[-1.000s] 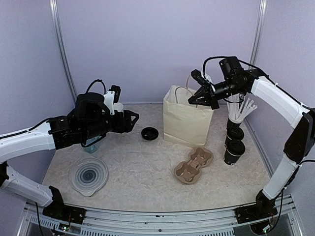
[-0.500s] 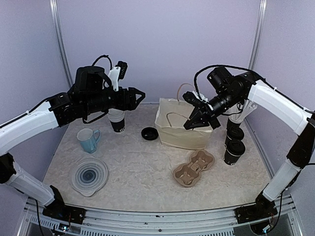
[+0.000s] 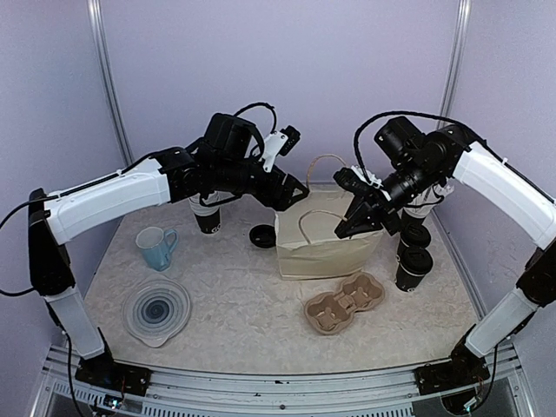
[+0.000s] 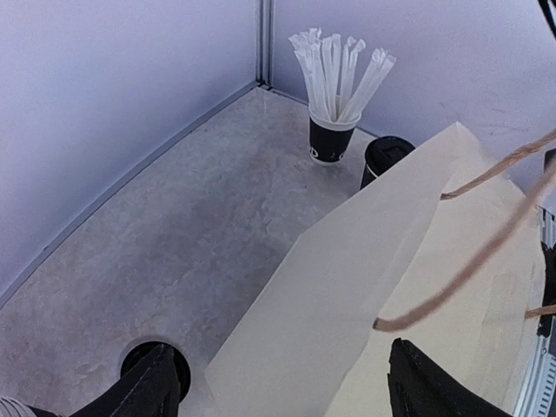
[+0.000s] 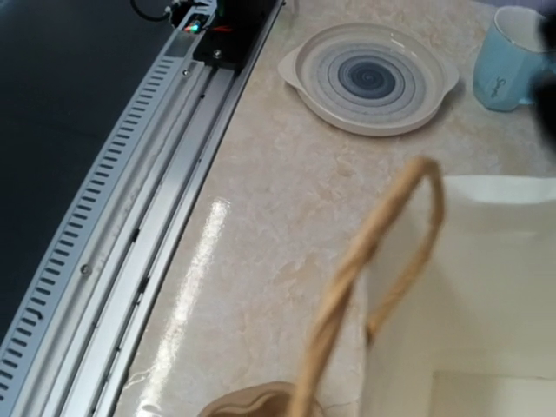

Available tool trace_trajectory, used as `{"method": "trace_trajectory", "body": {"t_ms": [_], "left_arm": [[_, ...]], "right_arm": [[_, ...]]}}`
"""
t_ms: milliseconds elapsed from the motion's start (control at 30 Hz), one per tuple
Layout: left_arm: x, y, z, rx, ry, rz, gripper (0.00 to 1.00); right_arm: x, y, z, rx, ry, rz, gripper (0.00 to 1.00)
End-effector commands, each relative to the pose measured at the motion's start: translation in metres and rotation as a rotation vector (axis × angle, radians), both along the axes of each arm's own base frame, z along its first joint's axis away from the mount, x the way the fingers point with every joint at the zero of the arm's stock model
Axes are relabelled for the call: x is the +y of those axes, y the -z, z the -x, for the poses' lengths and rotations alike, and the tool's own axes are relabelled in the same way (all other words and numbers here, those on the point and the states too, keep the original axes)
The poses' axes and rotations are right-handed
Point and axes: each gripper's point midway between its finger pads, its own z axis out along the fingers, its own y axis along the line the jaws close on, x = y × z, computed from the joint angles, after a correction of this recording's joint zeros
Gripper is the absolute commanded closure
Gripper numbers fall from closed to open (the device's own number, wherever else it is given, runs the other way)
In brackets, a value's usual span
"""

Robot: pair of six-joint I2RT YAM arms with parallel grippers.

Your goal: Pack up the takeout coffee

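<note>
judging by the counter point(image 3: 243, 300), packing has barely begun: lidded cups point(image 3: 414, 268) stand beside the empty carrier tray point(image 3: 343, 301), left tool point(image 3: 295, 195) spread wide at the paper bag point(image 3: 326, 248), right tool point(image 3: 352, 224) grip i cannot tell.

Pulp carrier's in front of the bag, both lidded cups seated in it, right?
No: the pulp carrier is in front of the bag but empty. Top external shows both lidded cups standing on the table beside the bag.
</note>
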Motion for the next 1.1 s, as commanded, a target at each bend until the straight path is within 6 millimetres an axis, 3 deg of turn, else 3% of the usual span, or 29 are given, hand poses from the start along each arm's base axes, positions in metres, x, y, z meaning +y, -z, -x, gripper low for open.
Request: {"method": "trace_trajectory", "body": {"t_ms": [0, 133, 267, 367, 433, 500, 567, 733, 833, 933, 1067], "left_arm": [[-0.018, -0.001, -0.014, -0.076, -0.014, -0.069, 0.20], [-0.036, 0.014, -0.025, -0.055, 0.021, -0.094, 0.29], [-0.051, 0.023, -0.014, -0.014, 0.114, -0.090, 0.59], [-0.049, 0.020, -0.010, -0.005, 0.120, -0.086, 0.88], [-0.043, 0.018, -0.008, -0.002, 0.107, -0.090, 1.00], [-0.034, 0.017, -0.008, 0.005, 0.074, -0.095, 1.00], [-0.020, 0.012, -0.005, 0.022, 0.042, -0.090, 1.00], [0.027, 0.007, 0.006, 0.119, -0.062, -0.061, 1.00], [0.056, 0.007, 0.019, 0.158, -0.121, -0.058, 1.00], [0.079, 0.009, 0.034, 0.204, -0.165, -0.047, 1.00], [0.101, 0.023, 0.048, 0.267, -0.208, -0.039, 1.00]], "right_arm": [[-0.006, 0.002, 0.013, 0.008, -0.013, 0.012, 1.00], [-0.008, 0.006, 0.013, 0.014, -0.006, 0.022, 1.00], [-0.010, 0.008, 0.013, 0.003, 0.006, 0.031, 1.00], [-0.010, 0.004, 0.013, -0.007, 0.015, 0.025, 0.99], [-0.011, -0.001, 0.013, -0.007, 0.020, 0.019, 0.91], [-0.013, -0.005, 0.014, -0.010, 0.029, 0.018, 0.68], [-0.021, -0.005, 0.010, -0.019, 0.058, 0.024, 0.54], [-0.053, 0.007, -0.010, -0.007, 0.183, 0.029, 0.38], [-0.070, 0.035, -0.022, 0.013, 0.258, 0.080, 0.37], [-0.087, 0.094, -0.032, 0.016, 0.350, 0.217, 0.41], [-0.103, 0.150, -0.043, 0.012, 0.418, 0.354, 0.60]]}}
